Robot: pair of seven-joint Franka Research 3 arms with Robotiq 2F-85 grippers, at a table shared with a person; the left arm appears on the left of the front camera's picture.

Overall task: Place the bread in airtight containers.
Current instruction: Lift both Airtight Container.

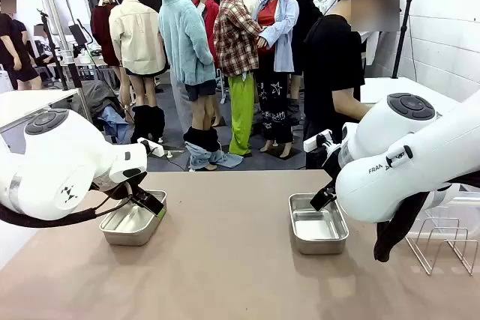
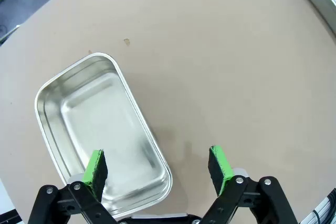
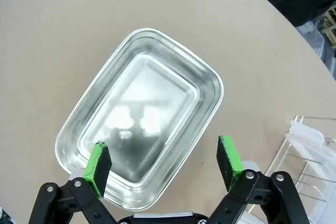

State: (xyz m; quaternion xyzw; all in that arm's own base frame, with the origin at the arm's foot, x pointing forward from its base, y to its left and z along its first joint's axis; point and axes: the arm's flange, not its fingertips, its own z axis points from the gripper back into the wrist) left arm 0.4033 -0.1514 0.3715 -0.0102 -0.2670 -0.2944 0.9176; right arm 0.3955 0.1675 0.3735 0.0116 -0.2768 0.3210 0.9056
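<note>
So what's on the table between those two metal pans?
Nothing: in the front view, only bare tan tabletop stretches between the left pan and the right pan.

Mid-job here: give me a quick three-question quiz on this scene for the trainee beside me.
1. True or false: the left pan holds a croissant.
2. The right gripper is: A open, B shut on a lid, C shut on bread.
3. What stands on the table beside the right pan?
Key: 1 false, it is empty; 2 A; 3 a wire rack.
</note>
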